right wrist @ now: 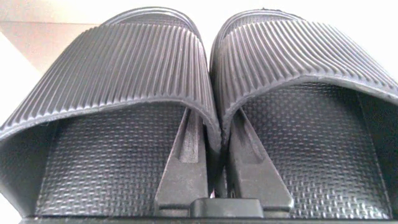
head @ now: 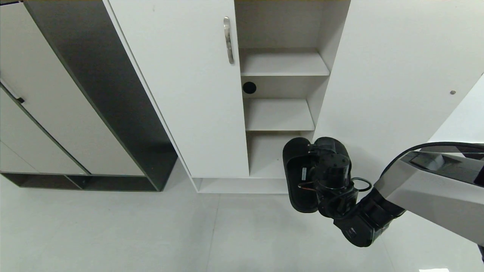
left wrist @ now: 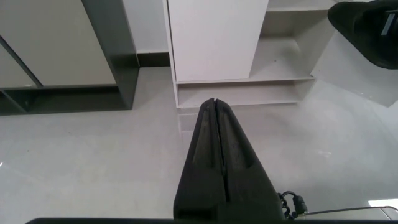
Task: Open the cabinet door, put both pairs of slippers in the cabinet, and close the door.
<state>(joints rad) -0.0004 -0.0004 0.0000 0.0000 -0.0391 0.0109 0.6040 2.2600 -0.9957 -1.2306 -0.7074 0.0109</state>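
A pair of black ribbed slippers point(head: 298, 177) hangs low in front of the white cabinet's bottom shelf point(head: 264, 155), toes toward the opening. My right gripper point(right wrist: 214, 134) is shut on the pair: one finger sits inside each slipper, and the fingers point(right wrist: 185, 155) pinch the two inner side walls together. The cabinet's right door point(head: 393, 75) stands swung open, while the left door point(head: 189, 87) with its metal handle point(head: 228, 39) is closed. My left gripper point(left wrist: 214, 106) is shut on nothing, low over the floor and pointing at the cabinet base; the slippers point(left wrist: 367, 28) show beyond it.
Three bare white shelves point(head: 281, 64) show inside the cabinet, with a round hole point(head: 249, 87) in the back panel. A dark grey unit with closed light grey doors stands to the left. Pale tiled floor point(head: 151, 230) spreads in front.
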